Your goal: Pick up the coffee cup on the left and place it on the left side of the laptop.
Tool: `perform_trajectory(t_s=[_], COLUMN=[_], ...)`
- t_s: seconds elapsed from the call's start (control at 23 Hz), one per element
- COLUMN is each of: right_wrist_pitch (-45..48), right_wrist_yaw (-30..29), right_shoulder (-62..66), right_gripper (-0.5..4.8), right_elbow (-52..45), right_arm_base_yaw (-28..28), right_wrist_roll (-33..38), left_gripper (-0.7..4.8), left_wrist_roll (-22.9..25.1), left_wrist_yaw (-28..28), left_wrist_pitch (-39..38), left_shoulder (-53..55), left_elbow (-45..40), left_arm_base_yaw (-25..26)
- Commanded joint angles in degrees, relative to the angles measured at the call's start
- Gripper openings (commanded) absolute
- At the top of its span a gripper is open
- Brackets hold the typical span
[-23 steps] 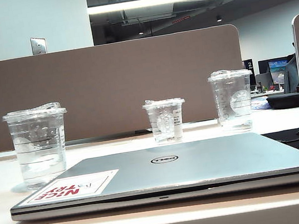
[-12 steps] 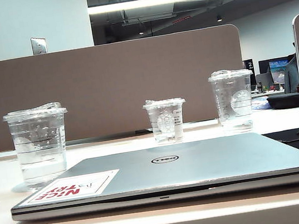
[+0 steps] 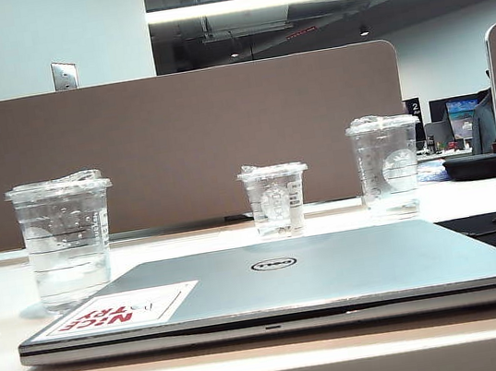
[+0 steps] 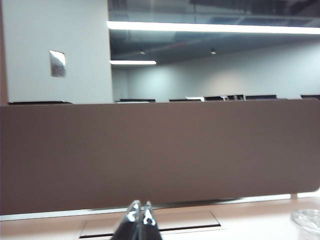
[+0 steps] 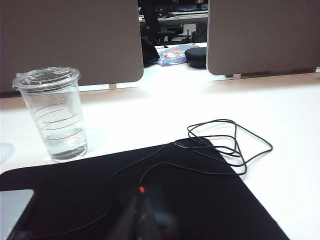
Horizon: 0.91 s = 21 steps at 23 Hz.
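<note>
One flat silver-grey Dell laptop (image 3: 277,284) lies closed near the front of the white table (image 3: 256,366), its lid sticker reading "NICE TRY". Behind its left corner stands the wide clear plastic coffee cup (image 3: 65,241), upright, thin lines on its side and crinkled film over the rim. The left gripper (image 4: 137,216) shows only in its wrist view, fingertips pressed together and holding nothing, facing the brown partition (image 4: 160,152), with no cup between its tips. The right gripper (image 5: 136,218) is blurred above a black mat (image 5: 200,200); it is fully shut on nothing.
</note>
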Motion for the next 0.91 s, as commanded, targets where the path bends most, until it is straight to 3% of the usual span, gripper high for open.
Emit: perform_trajectory(t_s=[0.04, 0.17, 0.48, 0.91], right_wrist_pitch=[1.01, 1.01, 1.01, 1.01], right_wrist_yaw=[0.04, 0.04, 0.04, 0.04], right_shoulder=[-0.09, -0.09, -0.09, -0.09], right_gripper=[-0.04, -0.05, -0.05, -0.04], right_elbow=[-0.26, -0.26, -0.24, -0.24], right_arm_base_yaw=[4.07, 7.3, 8.31, 8.31], right_wrist_roll=[-0.02, -0.02, -0.02, -0.02], left_gripper=[-0.05, -0.05, -0.05, -0.05], left_wrist_roll=[1.68, 1.03, 2.99, 2.56], left_wrist_yaw=[-2.56, -2.51, -7.56, -7.52], left_wrist_pitch=[-18.6, -27.34, -27.1, -28.79], left_shoulder=[-7.61, -12.41, -14.91, -14.91], left_elbow=[1.14, 1.11, 1.11, 0.94], left_arm_base_yaw=[0.09, 0.04, 0.09, 0.09])
